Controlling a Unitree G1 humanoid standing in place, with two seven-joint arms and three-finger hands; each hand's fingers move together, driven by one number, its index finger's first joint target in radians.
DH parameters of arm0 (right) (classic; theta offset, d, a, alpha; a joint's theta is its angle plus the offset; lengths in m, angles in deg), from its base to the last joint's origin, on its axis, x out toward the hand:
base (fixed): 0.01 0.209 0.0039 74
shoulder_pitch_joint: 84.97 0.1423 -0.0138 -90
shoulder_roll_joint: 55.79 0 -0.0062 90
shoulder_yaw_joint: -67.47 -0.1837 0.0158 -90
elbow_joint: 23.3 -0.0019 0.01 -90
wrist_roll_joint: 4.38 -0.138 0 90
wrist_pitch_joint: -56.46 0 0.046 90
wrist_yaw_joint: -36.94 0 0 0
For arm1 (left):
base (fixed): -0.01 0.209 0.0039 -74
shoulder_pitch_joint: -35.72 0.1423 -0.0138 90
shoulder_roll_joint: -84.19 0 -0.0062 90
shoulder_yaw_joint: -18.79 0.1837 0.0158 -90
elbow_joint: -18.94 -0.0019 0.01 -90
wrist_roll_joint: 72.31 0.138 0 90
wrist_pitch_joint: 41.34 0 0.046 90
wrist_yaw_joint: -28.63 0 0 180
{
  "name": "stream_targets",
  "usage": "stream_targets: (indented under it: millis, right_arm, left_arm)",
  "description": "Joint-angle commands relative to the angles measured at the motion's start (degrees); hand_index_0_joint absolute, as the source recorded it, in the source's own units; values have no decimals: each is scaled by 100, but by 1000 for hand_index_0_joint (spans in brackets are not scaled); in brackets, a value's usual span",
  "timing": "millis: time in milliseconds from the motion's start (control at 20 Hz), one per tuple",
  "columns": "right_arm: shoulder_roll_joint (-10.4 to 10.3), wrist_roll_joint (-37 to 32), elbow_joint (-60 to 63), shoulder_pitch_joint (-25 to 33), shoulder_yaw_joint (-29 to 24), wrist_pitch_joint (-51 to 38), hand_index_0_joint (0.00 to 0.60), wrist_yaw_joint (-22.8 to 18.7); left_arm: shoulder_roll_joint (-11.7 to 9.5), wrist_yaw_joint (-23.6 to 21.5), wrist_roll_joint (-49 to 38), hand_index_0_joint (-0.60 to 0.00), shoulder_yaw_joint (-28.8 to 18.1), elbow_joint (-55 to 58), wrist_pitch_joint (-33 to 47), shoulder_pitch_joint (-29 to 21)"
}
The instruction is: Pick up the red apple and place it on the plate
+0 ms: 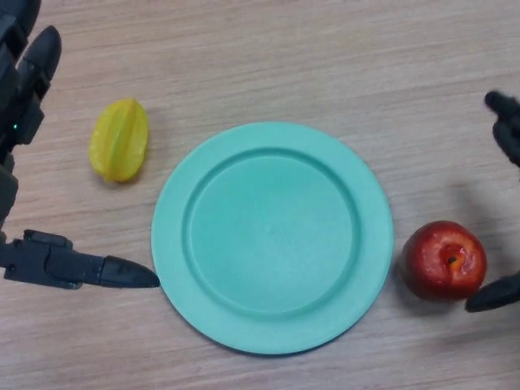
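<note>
Red apple [444, 261] sits on the wooden table [268, 57] at the lower right of the head view, just beside the right rim of the plate [272, 237] but not on it. Its skin is glossy deep red with a yellow-orange patch around the stem dimple, which faces up toward the camera. The plate is round, pale turquoise, with a raised rim, and lies in the middle of the table. A yellow star fruit [119, 139] lies to the plate's upper left, apart from it. The robot's right hand [497, 294] shows at the right edge, one dark fingertip just beside the apple's lower right and another higher up, spread apart and holding nothing. The left hand [77, 268] shows at the left edge, fingers straight, one tip close to the plate's left rim.
</note>
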Motion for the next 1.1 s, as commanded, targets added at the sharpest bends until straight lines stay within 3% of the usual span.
stream_targets:
  millis: [50, 250, 350, 400, 450, 500, 700, 900, 1100]
  right_arm:
    - [310, 50, 110, 200, -179, -904, 0, -261]
    - [239, 305, 352, 171, 91, -778, 0, -285]
    - [197, 245, 270, 162, 131, -647, 201, -267]
    - [160, 189, 216, 187, 149, -508, 350, -332]
    - [133, 178, 220, 235, 166, -468, 452, -457]
    - [131, 215, 354, 392, 208, -551, 595, -814]
    - [246, 556, 567, 434, 228, -1075, 600, -848]
    - [310, 743, 80, 520, 177, -990, 600, -756]
    - [87, 443, -1320, 701, 497, 310, 600, -677]
  left_arm:
    - [-276, -137, -146, 0, -464, 157, 871, -107]
    - [-347, -110, -71, 0, -546, -30, 1084, -137]
    - [-369, -98, -48, 0, -549, -63, 1091, -155]
    - [-393, -96, -44, 0, -555, -71, 1048, -180]
    - [-410, -93, -51, 0, -563, -79, 1010, -202]
    - [-439, -68, -106, 0, -598, -97, 942, -230]
    - [-559, -153, -226, 0, -804, -177, 845, -327]
    - [-677, -296, -237, 0, -775, -153, 679, -474]
    - [-704, -406, -391, 0, -766, -79, 619, -526]
